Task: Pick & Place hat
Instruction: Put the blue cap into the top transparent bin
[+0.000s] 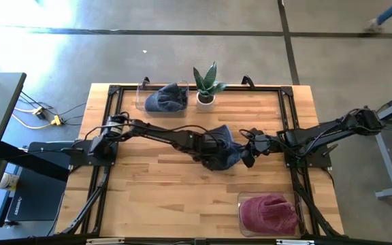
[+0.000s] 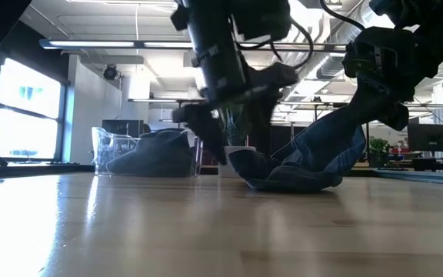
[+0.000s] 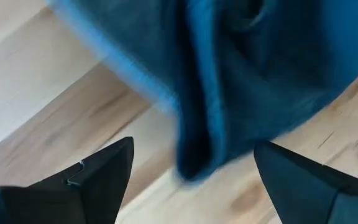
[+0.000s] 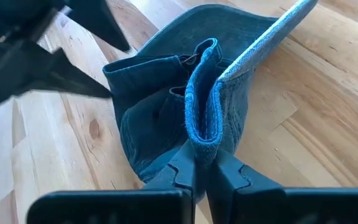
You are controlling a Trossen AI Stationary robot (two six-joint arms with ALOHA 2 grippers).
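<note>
The blue hat (image 1: 226, 151) lay crumpled near the middle of the desk (image 1: 155, 197), between the two arms. The right gripper (image 4: 205, 163) had its jaws pressed together on a folded edge of the hat's brim, lifting that side so the fabric sloped from the grip down to the wood. The left gripper (image 3: 191, 177) hung at the hat's opposite side with its jaws wide apart and nothing between them; the fabric sat just ahead of them, though whether it touched them was hard to tell from the blurred wrist view. So the hat's long axis ran roughly from one gripper to the other, and only the right arm had hold of it. A clear bin with a red hat (image 1: 269, 212) sat at the desk's near right corner, closer to the right arm; another bin holding a blue hat (image 1: 166, 99) stood at the far edge beside a potted plant (image 1: 206, 85)
</note>
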